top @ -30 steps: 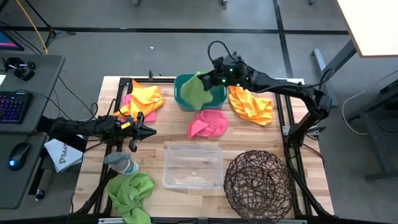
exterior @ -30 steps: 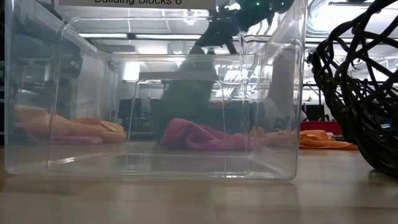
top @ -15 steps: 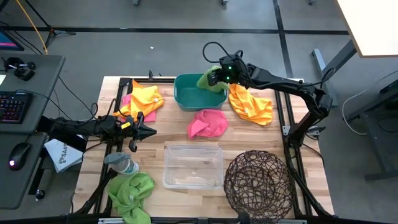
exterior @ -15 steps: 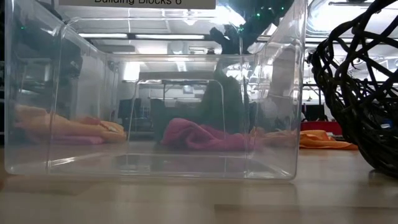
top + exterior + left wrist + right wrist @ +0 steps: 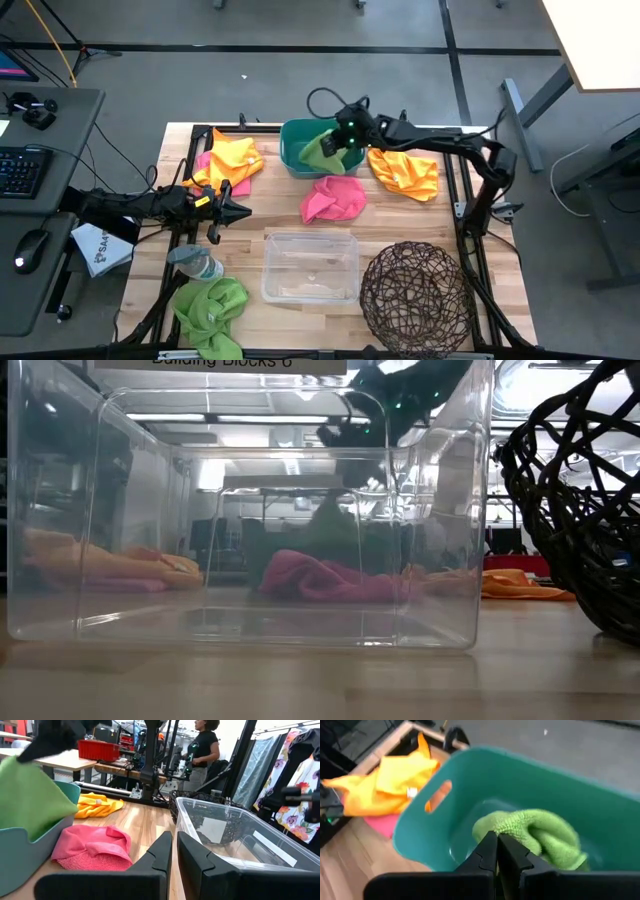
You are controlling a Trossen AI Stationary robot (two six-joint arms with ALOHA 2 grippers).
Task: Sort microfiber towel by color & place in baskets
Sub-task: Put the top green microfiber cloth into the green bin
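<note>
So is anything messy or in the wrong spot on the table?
Mostly it's a sorting job half done. One green towel droops over the table's front left edge beside an upright clear bottle. The right gripper is shut on another green towel in the teal tub. Nothing looks broken.

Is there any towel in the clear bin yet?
No: from above, the clear bin shows only its bare bottom, and the pink towel lies on the table beside it.
</note>
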